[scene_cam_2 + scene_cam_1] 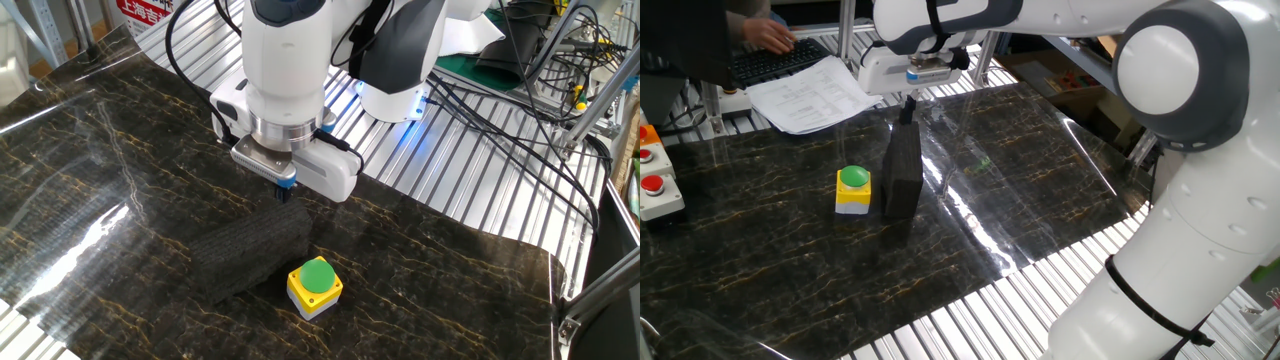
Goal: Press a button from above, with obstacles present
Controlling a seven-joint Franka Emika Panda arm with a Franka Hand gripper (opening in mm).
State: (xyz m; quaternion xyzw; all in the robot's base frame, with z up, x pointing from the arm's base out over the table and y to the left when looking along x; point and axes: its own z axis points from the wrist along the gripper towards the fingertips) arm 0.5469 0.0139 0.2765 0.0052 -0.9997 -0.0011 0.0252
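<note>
The button (853, 188) is a small yellow box with a green dome cap; it stands on the dark marbled table (1040, 190), just left of the black block (903, 170). In the other fixed view the button (315, 284) sits in front of the block (250, 250). My gripper (907, 114) hangs just above the block's far top end, behind and to the right of the button. Its fingertips show as one narrow dark tip, touching each other and holding nothing. It also shows in the other fixed view (281, 194), above the block's far end.
A white housing with red round buttons (652, 185) sits at the left edge. Papers (810, 92) and a keyboard (770, 60) with a person's hand (765, 35) lie at the back left. Cables (520, 130) run behind the arm's base.
</note>
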